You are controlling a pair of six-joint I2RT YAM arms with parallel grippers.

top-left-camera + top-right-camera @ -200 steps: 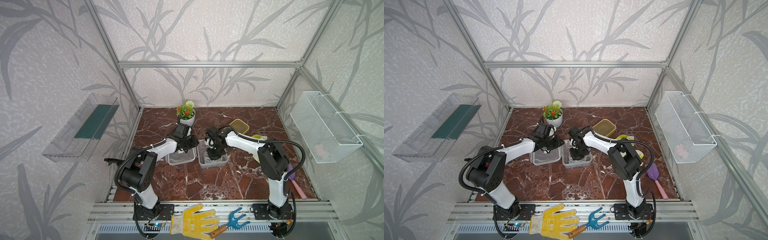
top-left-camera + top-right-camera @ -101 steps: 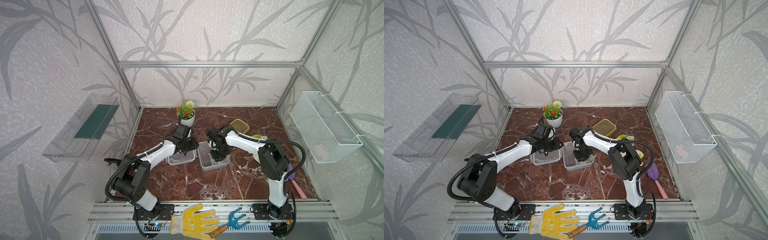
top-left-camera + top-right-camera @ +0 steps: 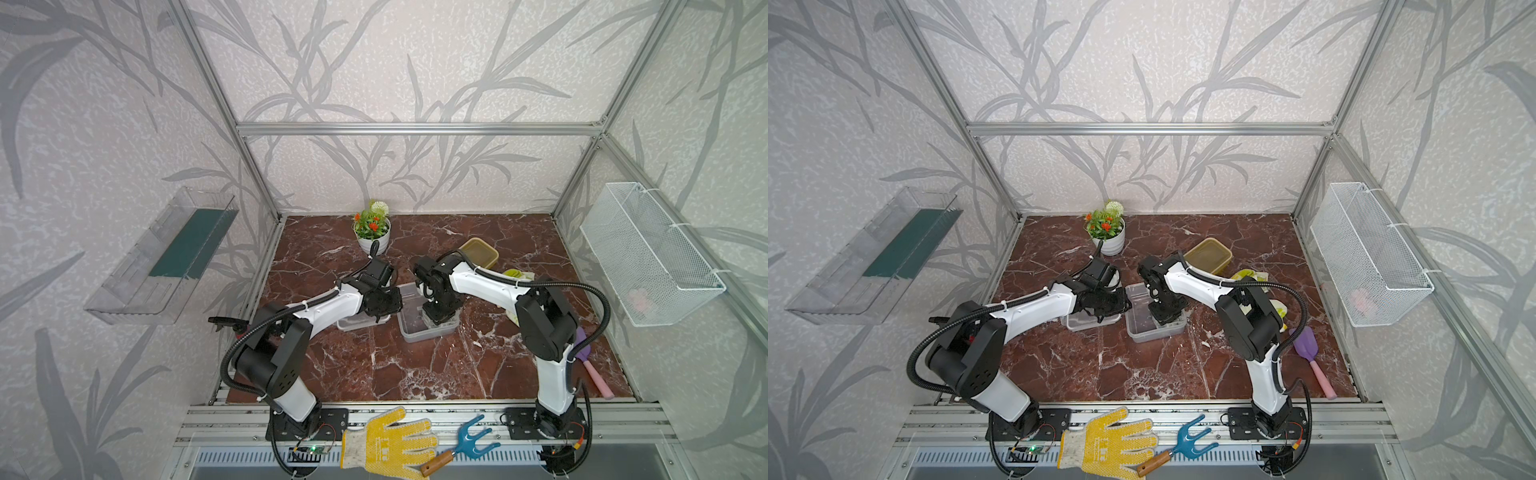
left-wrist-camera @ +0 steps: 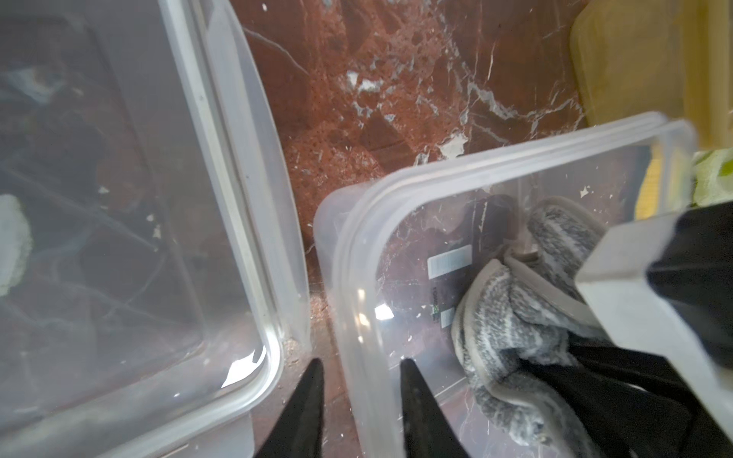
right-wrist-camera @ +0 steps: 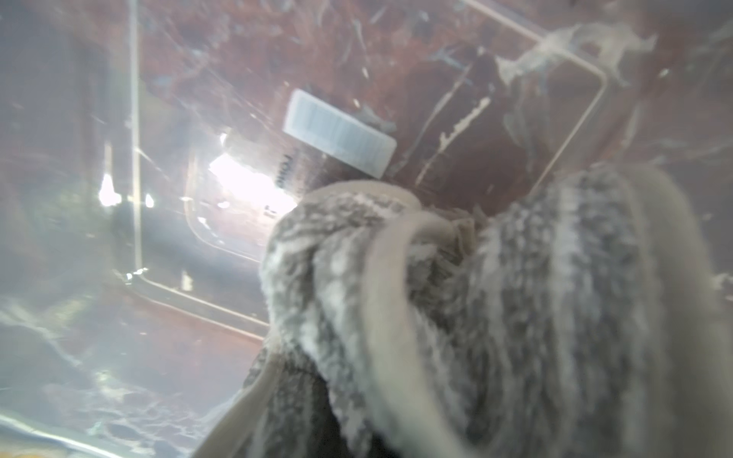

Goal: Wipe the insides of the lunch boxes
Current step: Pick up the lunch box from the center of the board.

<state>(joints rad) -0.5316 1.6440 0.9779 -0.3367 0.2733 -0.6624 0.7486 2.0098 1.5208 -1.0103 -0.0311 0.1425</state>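
Note:
The clear greyish lunch box [image 3: 409,328] [image 3: 1144,330] sits open mid-table. Inside it my right gripper [image 3: 440,316] is shut on a grey striped cloth [image 5: 496,301] [image 4: 515,317] pressed against the box floor; its fingers are hidden by the cloth. My left gripper [image 4: 359,363] [image 3: 390,305] stands open across that box's left wall [image 4: 357,277], one finger outside and one inside, with a gap showing on the outer side. The amber-brown lunch box [image 3: 478,252] [image 3: 1208,255] sits open behind the right arm.
A clear lid or shallow tray [image 3: 353,324] [image 4: 139,198] lies just left of the box. Also around are a white flower pot [image 3: 371,239], a yellow-green cloth [image 3: 517,275], a purple scoop [image 3: 590,365], a wire basket [image 3: 648,257] and a wall tray [image 3: 162,262].
The left arm's elbow swung out to the left and came partly back. Its jaws parted and narrowed again at the box wall. The right gripper shifted the cloth slightly inside the box.

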